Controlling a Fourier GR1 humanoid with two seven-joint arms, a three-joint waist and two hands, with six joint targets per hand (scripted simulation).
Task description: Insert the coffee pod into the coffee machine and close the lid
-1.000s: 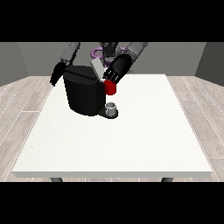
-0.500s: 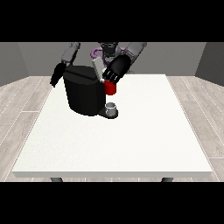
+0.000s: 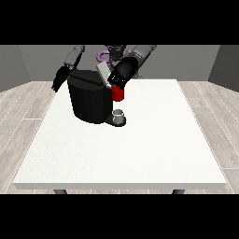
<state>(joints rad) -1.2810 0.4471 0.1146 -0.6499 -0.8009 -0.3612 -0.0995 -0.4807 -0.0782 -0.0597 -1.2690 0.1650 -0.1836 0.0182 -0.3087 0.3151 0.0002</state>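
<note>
Both arms reach forward, one robot hand (image 3: 122, 74) at the view's middle, the other robot hand (image 3: 59, 80) hanging at the left.

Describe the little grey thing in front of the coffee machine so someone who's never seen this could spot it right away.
On the white table, find the big black coffee machine at the far left. At its foot, on the camera side, sits a small grey thing, directly below a red thing at the machine. It is the only pale grey item at the machine's foot.

Matt black coffee machine (image 3: 89, 100), smooth white table (image 3: 140, 149), wood-look floor (image 3: 23, 107)
</note>
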